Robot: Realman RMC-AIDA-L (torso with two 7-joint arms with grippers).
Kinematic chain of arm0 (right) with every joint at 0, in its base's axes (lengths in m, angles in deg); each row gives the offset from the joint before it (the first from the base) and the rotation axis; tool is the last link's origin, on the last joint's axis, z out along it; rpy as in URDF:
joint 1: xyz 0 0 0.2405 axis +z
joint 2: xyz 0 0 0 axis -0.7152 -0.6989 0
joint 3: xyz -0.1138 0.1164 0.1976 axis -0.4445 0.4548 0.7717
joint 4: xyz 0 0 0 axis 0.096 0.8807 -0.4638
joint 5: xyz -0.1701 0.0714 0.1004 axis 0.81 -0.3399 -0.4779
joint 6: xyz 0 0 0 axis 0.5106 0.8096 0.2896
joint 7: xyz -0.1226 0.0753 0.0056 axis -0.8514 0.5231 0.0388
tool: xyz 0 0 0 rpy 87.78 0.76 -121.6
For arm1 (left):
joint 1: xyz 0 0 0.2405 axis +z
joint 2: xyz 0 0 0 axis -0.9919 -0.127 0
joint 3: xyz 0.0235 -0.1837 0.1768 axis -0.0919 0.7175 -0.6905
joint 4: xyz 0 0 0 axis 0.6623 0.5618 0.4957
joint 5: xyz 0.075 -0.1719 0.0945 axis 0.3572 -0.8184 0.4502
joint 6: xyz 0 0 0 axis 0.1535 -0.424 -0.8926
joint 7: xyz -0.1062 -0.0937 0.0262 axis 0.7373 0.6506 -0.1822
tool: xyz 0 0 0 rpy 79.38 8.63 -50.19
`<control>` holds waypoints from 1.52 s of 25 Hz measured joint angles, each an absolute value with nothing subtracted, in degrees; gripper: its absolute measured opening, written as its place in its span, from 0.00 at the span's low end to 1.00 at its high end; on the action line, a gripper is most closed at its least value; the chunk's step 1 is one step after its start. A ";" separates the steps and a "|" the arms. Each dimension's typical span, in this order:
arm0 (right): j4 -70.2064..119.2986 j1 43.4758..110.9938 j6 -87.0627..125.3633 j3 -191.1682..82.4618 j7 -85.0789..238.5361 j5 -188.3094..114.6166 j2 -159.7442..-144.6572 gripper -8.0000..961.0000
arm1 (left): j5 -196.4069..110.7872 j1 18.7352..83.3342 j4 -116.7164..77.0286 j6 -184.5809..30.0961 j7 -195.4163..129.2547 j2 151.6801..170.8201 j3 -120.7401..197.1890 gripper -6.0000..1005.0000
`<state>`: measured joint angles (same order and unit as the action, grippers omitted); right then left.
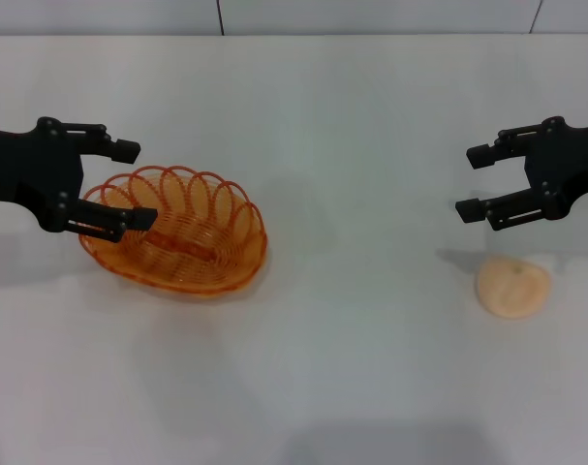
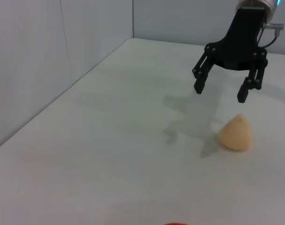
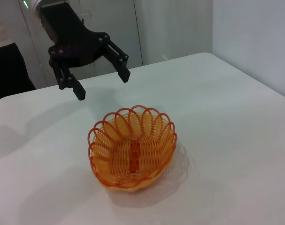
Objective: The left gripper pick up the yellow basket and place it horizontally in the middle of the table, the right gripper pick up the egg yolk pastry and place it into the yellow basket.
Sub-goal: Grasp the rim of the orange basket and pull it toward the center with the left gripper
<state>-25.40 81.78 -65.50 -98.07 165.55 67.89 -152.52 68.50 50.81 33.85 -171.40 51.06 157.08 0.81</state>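
Over the looped wire yellow basket [image 1: 177,232] hangs the left gripper [image 1: 131,184], spread wide, empty; right gripper [image 1: 475,181] likewise.

White matte tabletop [image 1: 371,145] carries two items, well apart: oval orange wire basket [image 1: 177,232] on the robot's left, small round peach-beige pastry [image 1: 512,285] on its right.

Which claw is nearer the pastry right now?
The right claw. It hangs open just above and behind the pastry, not touching it. The left claw is open over the basket's left rim, far across the table.
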 joint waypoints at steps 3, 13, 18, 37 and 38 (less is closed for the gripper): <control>-25.40 81.78 -65.38 -98.07 165.53 67.89 -152.51 0.81 | 68.51 50.95 33.85 -171.27 51.03 157.10 0.77 0.87; -25.41 81.75 -65.34 -98.14 164.98 67.89 -152.58 0.80 | 68.52 50.98 33.85 -171.22 51.08 157.17 0.63 0.85; -25.41 81.62 -65.35 -98.16 164.82 67.89 -152.60 0.80 | 68.51 50.98 33.93 -171.10 51.82 157.50 0.67 0.85; -25.70 79.61 -65.00 -97.87 161.58 67.51 -152.69 0.79 | 84.44 52.03 60.62 -173.00 104.29 160.13 -1.72 0.82; -25.69 79.61 -65.00 -97.95 161.45 67.53 -152.70 0.79 | 86.54 51.61 60.62 -173.12 106.05 160.08 -1.71 0.82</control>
